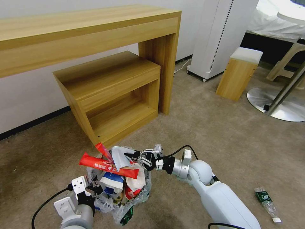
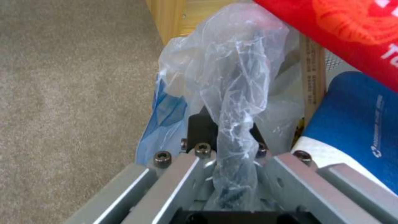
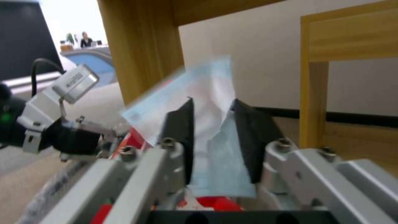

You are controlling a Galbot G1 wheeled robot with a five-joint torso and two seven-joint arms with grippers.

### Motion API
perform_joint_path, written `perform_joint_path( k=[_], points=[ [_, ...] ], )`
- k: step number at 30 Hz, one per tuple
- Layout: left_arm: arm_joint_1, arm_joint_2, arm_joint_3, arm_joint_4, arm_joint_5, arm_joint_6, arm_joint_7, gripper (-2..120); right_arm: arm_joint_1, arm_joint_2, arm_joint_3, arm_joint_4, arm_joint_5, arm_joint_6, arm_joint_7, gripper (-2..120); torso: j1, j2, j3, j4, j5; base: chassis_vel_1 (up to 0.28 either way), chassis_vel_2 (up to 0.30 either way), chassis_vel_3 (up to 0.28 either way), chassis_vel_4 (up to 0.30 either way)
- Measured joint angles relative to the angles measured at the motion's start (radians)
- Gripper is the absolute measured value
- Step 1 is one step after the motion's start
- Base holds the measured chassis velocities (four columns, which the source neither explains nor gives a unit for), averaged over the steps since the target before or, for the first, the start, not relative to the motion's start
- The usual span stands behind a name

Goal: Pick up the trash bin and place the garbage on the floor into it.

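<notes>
The right arm (image 1: 219, 197) is showing as a smooth white shell with a rounded joint, narrowing to a silver and black wrist, and a black cable (image 1: 182, 149) is arching over that wrist. The right end effector (image 1: 135, 156) is showing black pads on grey metal links with dark screws. The left end effector (image 1: 95, 187) is wearing white blocky brackets, with a black cable trailing beside it

the head camera looked forward and down over the floor (image 1: 206, 127) from some way off, with the bin (image 1: 122, 187) low in its view. each wrist camera sat close behind its own fingers, the left facing the liner (image 2: 232, 93), the right facing the desk (image 3: 141, 46). all shared the bin.
</notes>
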Motion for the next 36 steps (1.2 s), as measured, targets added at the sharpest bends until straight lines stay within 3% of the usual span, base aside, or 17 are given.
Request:
perform_joint_path(
  k=[5, 10, 13, 14, 16, 17, 18, 20, 21, 23, 27, 32, 36],
  points=[
    [-0.002, 0.004, -0.004, -0.001, -0.001, 0.000, 0.000, 0, -0.002, -0.089, 0.015, 0.040, -0.007, 0.011, 0.012, 52, 0.000, 0.000, 0.000, -0.0001, -0.0001, 0.000, 0.000, 0.000, 0.000],
    [-0.005, 0.005, -0.006, -0.001, -0.003, 0.000, 0.001, 0, -0.003, -0.144, 0.035, 0.064, 0.006, 0.028, 0.053, 64, 0.000, 0.000, 0.000, -0.0001, 0.0000, 0.000, 0.000, 0.000, 0.000],
    [-0.017, 0.006, -0.011, 0.005, -0.006, 0.001, 0.000, 0, -0.021, -0.171, 0.097, 0.127, 0.063, 0.055, 0.267, 80, 0.000, 0.000, 0.000, 0.0000, -0.0001, 0.000, 0.000, 0.000, 0.000],
    [-0.017, 0.006, -0.011, 0.005, -0.006, 0.001, 0.000, 0, -0.021, -0.171, 0.097, 0.127, 0.063, 0.055, 0.267, 80, 0.000, 0.000, 0.000, 0.0000, -0.0001, 0.000, 0.000, 0.000, 0.000],
    [-0.024, 0.009, -0.015, 0.008, -0.008, 0.001, -0.005, 0, -0.044, -0.168, 0.148, 0.167, 0.109, 0.092, 0.460, 89, 0.000, 0.000, 0.000, 0.0003, 0.0003, 0.000, 0.000, 0.000, 0.000],
    [-0.027, 0.010, -0.018, 0.011, -0.006, 0.000, -0.011, 0, -0.066, -0.168, 0.194, 0.198, 0.112, 0.063, 0.539, 93, 0.000, 0.000, 0.000, 0.0002, 0.0002, 0.000, 0.000, 0.000, 0.000],
    [-0.027, 0.010, -0.018, 0.011, -0.006, 0.000, -0.011, 0, -0.066, -0.168, 0.194, 0.198, 0.112, 0.063, 0.539, 93, 0.000, 0.000, 0.000, 0.0002, 0.0002, 0.000, 0.000, 0.000, 0.000],
    [-0.032, 0.017, -0.029, 0.015, 0.015, -0.008, -0.020, 0, -0.119, -0.167, 0.295, 0.243, 0.085, 0.018, 0.670, 99, 0.000, 0.000, 0.000, -0.0002, -0.0004, 0.000, 0.000, 0.000, 0.000],
    [-0.032, 0.017, -0.029, 0.015, 0.015, -0.008, -0.020, 0, -0.119, -0.167, 0.295, 0.243, 0.085, 0.018, 0.670, 99, 0.000, 0.000, 0.000, -0.0002, -0.0004, 0.000, 0.000, 0.000, 0.000],
    [-0.034, 0.025, -0.037, 0.014, 0.038, -0.019, -0.020, 0, -0.183, -0.158, 0.395, 0.268, 0.074, 0.006, 0.752, 100, 0.000, 0.000, 0.000, -0.0001, 0.0001, 0.000, 0.000, 0.000, 0.000],
    [-0.041, 0.030, -0.040, 0.011, 0.054, -0.036, -0.020, 0, -0.273, -0.133, 0.513, 0.293, 0.037, 0.032, 0.776, 100, 0.000, 0.000, 0.000, -0.0002, 0.0003, 0.000, 0.000, 0.000, 0.000],
    [-0.045, 0.032, -0.040, 0.010, 0.086, -0.063, -0.005, 0, -0.390, -0.100, 0.706, 0.349, -0.026, 0.119, 0.747, 100, 0.000, 0.000, 0.000, -0.0001, -0.0001, 0.000, 0.000, 0.000, 0.000],
    [-0.045, 0.031, -0.042, -0.002, 0.095, -0.072, 0.001, 0, -0.431, -0.099, 0.801, 0.356, -0.063, 0.179, 0.716, 100, 0.000, 0.000, 0.000, -0.0002, 0.0001, 0.000, 0.000, 0.000, 0.000]
  ],
)
